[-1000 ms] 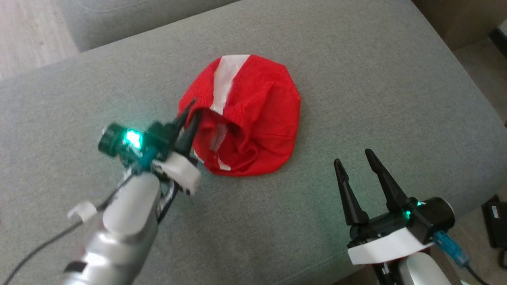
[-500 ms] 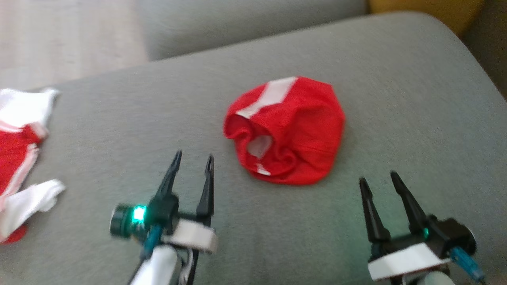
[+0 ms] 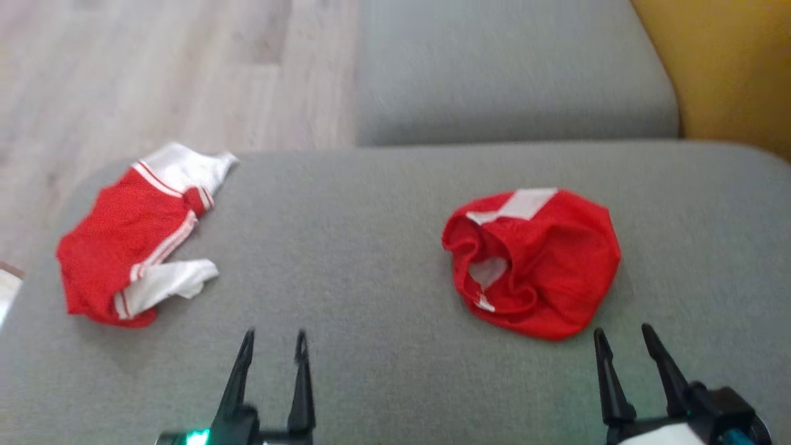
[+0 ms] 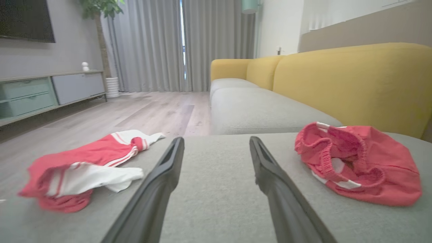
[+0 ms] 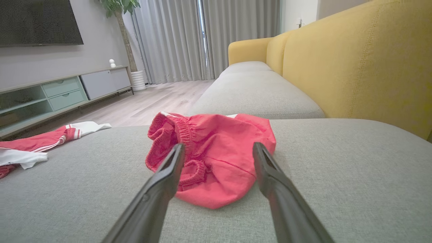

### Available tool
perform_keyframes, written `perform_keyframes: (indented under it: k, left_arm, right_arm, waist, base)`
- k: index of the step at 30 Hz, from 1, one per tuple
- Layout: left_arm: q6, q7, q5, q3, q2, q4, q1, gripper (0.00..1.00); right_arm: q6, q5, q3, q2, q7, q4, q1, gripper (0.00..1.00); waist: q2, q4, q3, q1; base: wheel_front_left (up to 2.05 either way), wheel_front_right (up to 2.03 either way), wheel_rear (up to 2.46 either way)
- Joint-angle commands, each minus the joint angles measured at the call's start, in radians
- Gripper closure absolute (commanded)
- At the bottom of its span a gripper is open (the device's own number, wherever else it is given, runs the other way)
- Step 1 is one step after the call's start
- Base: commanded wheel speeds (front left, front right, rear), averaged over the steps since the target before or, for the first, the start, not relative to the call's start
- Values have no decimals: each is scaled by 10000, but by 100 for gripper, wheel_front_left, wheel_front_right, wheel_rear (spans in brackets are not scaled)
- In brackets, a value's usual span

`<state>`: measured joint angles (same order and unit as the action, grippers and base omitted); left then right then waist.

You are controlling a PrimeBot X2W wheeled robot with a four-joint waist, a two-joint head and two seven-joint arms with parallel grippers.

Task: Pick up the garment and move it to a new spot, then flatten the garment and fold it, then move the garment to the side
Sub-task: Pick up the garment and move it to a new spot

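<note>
Red shorts [image 3: 544, 259] lie bunched on the grey couch [image 3: 371, 247] just ahead of the right gripper [image 3: 623, 332], a second garment [image 3: 133, 247] lies crumpled far left, and the left gripper [image 3: 275, 337] and right one are both spread and empty, so no flattening or folding looks done.

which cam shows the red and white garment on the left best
The head view: it looks down on the left garment, whole and unobstructed. The left wrist view shows it whole too, but low and foreshortened. The right wrist view catches part of it, cut by the picture's edge.
</note>
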<state>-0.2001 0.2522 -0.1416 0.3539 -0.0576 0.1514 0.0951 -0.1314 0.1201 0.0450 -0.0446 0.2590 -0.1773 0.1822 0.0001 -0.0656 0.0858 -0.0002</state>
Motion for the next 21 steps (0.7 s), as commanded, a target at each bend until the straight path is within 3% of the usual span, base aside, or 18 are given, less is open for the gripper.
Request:
perform_keyframes:
  k: [1, 21]
  left_arm:
    - [-76, 95, 16, -459, 52, -448, -10, 0]
    - [9, 95, 315, -511, 72, -901, 1140, 0]
  right_arm:
    - [7, -63, 156, -67, 28, 237, -161, 0]
    - [7, 20, 278, -58, 28, 323, 340, 0]
  waist:
    - [-1, -361, 461, 2]
    - [-1, -78, 622, 2]
  base:
    - [0, 0, 0]
    - [0, 0, 0]
